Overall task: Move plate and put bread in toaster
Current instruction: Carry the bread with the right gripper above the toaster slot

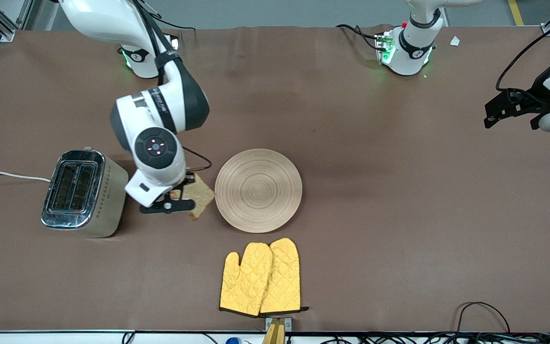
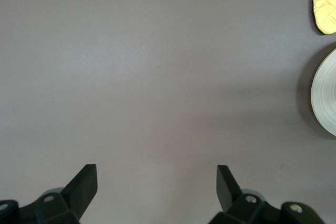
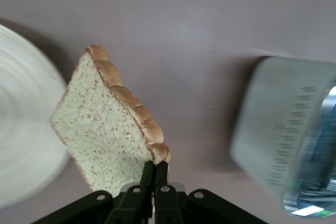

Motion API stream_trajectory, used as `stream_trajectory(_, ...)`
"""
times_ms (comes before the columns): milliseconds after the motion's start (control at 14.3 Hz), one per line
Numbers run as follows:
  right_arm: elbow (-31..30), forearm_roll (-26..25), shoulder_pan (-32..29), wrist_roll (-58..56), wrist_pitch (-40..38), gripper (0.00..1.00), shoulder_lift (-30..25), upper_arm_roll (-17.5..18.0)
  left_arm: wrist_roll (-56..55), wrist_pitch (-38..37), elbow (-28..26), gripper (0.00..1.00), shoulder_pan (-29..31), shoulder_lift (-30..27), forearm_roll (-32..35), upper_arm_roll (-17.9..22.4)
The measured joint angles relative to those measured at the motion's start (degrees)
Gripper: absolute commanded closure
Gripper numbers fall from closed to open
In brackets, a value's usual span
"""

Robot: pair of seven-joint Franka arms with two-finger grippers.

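Note:
My right gripper [image 1: 179, 195] is shut on the brown speckled bread slice [image 1: 199, 196] and holds it in the air over the table between the toaster [image 1: 84, 192] and the plate [image 1: 258, 189]. In the right wrist view the fingers pinch the bread [image 3: 107, 124] at its crust, with the toaster [image 3: 286, 135] to one side and the plate [image 3: 23, 145] to the other. The toaster's two slots face up. The wooden plate lies flat near the table's middle. My left gripper [image 1: 511, 109] waits open over the left arm's end of the table, and its wrist view [image 2: 156, 182] shows bare cloth.
A pair of yellow oven mitts [image 1: 261, 278] lies nearer the front camera than the plate. The toaster's white cord [image 1: 7, 176] runs off the right arm's end of the table. Brown cloth covers the table [image 1: 399, 215].

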Motion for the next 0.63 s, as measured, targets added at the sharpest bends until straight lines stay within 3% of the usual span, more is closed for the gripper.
stream_trajectory(350,4.27,-10.33,-5.71,-21.06,-10.10,1.00,0.00,-0.21,-4.01,0.00,-0.78,0.00,-0.16,0.18,-0.02,-0.02)
stream_trajectory(630,4.28,-18.41,-7.59,-28.03,-15.23,1.00,0.16,-0.21,-5.48,-1.49,-1.35,0.00,-0.48,0.59,-0.02,-0.02)
